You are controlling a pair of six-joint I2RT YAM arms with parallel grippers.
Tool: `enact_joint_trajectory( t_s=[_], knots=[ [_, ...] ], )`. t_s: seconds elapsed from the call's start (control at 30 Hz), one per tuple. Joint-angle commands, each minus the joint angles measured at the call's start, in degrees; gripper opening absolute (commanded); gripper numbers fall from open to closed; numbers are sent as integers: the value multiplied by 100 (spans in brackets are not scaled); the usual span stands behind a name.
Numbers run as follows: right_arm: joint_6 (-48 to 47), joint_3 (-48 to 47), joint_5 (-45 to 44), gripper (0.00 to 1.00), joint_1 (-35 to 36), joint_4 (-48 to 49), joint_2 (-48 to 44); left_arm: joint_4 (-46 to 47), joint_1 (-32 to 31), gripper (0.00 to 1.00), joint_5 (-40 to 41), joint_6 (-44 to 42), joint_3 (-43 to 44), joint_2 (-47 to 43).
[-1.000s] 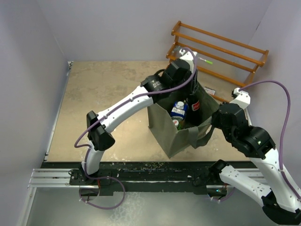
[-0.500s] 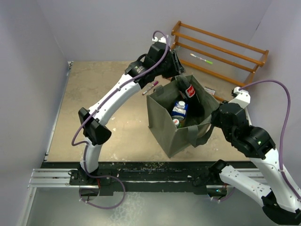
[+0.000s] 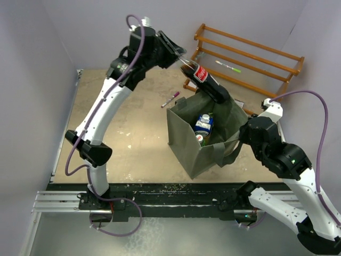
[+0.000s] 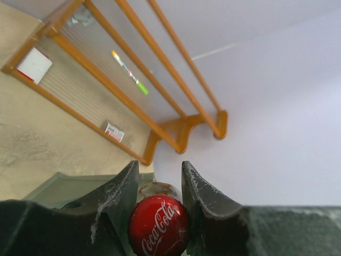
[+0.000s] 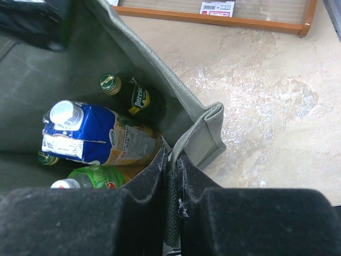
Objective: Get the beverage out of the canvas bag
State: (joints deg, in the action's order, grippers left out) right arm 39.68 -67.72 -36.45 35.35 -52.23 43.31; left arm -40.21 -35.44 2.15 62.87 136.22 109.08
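Observation:
The grey-green canvas bag point(image 3: 197, 141) stands open at mid table. My left gripper point(image 3: 180, 57) is shut on the red cap of a dark cola bottle point(image 3: 205, 81) and holds it tilted in the air, above the bag's far rim. The red cap point(image 4: 159, 224) sits between the fingers point(image 4: 126, 188) in the left wrist view. My right gripper point(image 5: 171, 160) is shut on the bag's rim point(image 5: 193, 133) at its right side. Inside the bag lie a blue carton point(image 5: 93, 133), a green bottle point(image 5: 101, 177) and a dark green-capped bottle point(image 5: 130, 98).
An orange wooden rack point(image 3: 250, 56) stands at the back right with a green-tipped pen point(image 3: 229, 66) on it. A pink marker point(image 3: 170, 99) lies on the table left of the bag. Grey walls close in the sides.
My left arm has risen and swung back to the left, lifting the cola bottle up out of the bag. The right gripper and the bag have stayed put.

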Motion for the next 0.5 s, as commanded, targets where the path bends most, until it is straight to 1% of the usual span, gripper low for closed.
enact_joint_trajectory(
  t_s=[0.0,0.17,0.37,0.47],
  knots=[
    [-129,-31,-180,11,-7,360,-73,1443,517,0,-188,1669,574,-849],
    [-126,4,-170,12,-7,385,-76,1555,1196,0,-440,1943,707,-930],
    [-159,-13,-187,12,-5,398,-48,1396,2575,0,-828,1953,571,-1279],
    [-168,-5,-187,12,-5,409,-45,1413,3218,0,-1133,1968,110,-1523]
  ],
)
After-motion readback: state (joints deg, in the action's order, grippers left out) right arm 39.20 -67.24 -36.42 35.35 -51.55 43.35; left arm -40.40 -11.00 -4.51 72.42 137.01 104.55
